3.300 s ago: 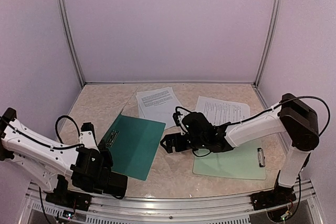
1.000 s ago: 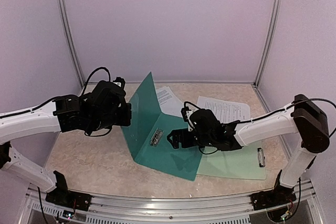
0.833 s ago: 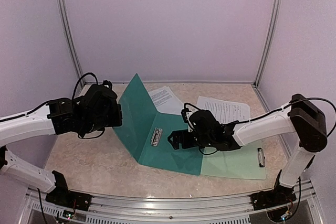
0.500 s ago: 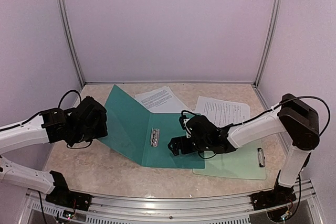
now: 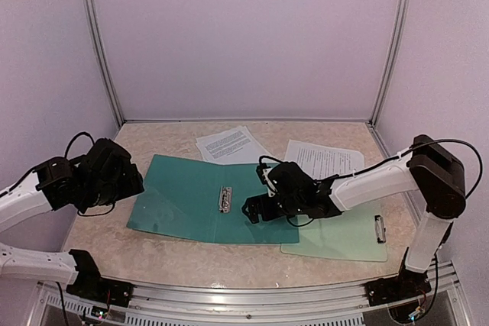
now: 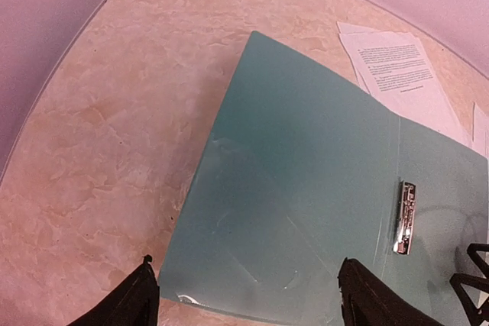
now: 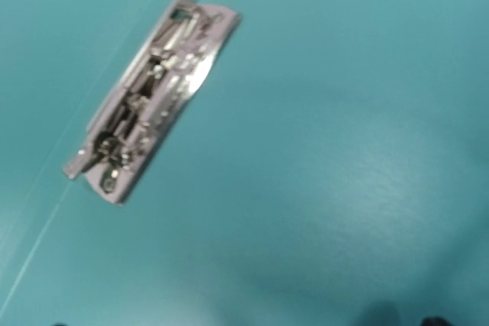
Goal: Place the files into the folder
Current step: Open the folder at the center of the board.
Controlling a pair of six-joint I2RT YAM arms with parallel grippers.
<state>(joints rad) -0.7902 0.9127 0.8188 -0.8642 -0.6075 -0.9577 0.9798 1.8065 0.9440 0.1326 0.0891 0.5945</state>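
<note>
Folder (image 5: 191,200) lies opened flat mid-desk, inside face up, metal clip (image 5: 225,198) running along the spine. Its right half overlaps the left edge of a pale green clipboard (image 5: 348,238). Nothing is filed in it. Files (image 5: 229,144) sit on the desk (image 5: 153,248) in two lots: one stack at the folder's far edge, just behind the spine, and a second stack (image 5: 328,159) further right, beyond the clipboard and partly hidden by the right arm. Left claw (image 6: 244,265) is off the folder's left end, above the near-left corner of the cover, fingers (image 6: 141,303) spread wide, gripping nothing. Right claw (image 5: 254,211) is low over the folder's right half, just right of the clip, spread wide with nothing between the fingers; can't tell if it touches the card. Right wrist view is just teal card and the clip, slightly blurred.
</note>
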